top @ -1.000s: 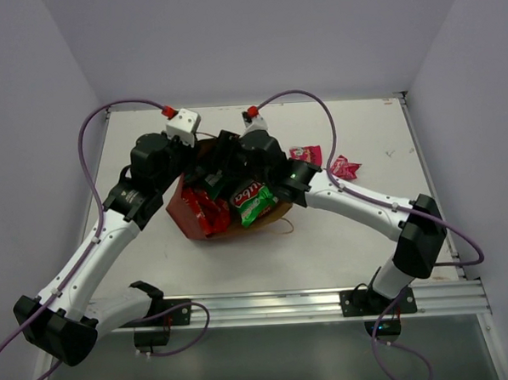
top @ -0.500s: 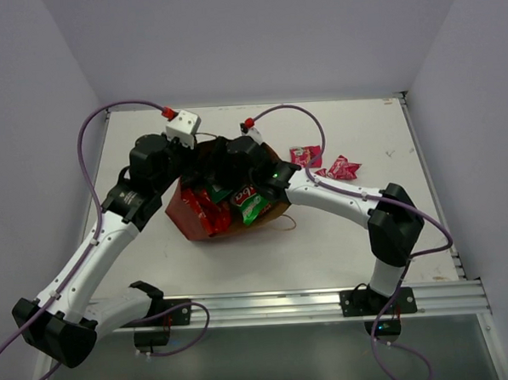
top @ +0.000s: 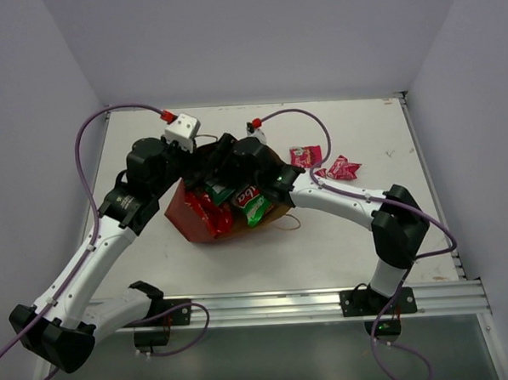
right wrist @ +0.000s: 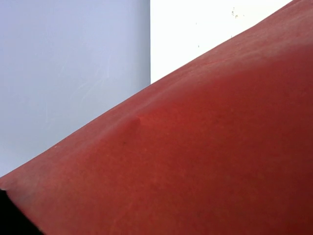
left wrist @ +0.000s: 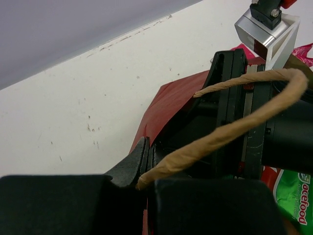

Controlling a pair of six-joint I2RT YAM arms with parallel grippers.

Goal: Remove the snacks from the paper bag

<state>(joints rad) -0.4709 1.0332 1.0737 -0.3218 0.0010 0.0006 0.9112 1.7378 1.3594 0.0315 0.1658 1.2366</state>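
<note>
The paper bag (top: 185,212) stands open mid-table, with its red part to the left. A red packet (top: 206,215) and a green-and-white packet (top: 254,205) show at its mouth. Two pink packets (top: 306,156) (top: 344,166) lie on the table to the right. My left gripper (top: 198,165) is shut on the bag's red rim (left wrist: 161,100), and a string handle (left wrist: 230,129) runs across its fingers (left wrist: 139,156). My right gripper (top: 224,157) is at the bag's mouth, close beside the left one. Its wrist view shows mostly red paper (right wrist: 195,161), with the fingers hidden.
The right gripper's black body (left wrist: 232,98) and white camera block (left wrist: 266,34) sit close in front of the left gripper. A green packet (left wrist: 293,196) shows at the lower right there. A loose string handle (top: 283,222) lies by the bag. The grey walls stand close around the table (top: 367,227).
My right arm has moved a little lower at the bag's mouth, next to the left gripper. The left arm and bag have shifted slightly left.
</note>
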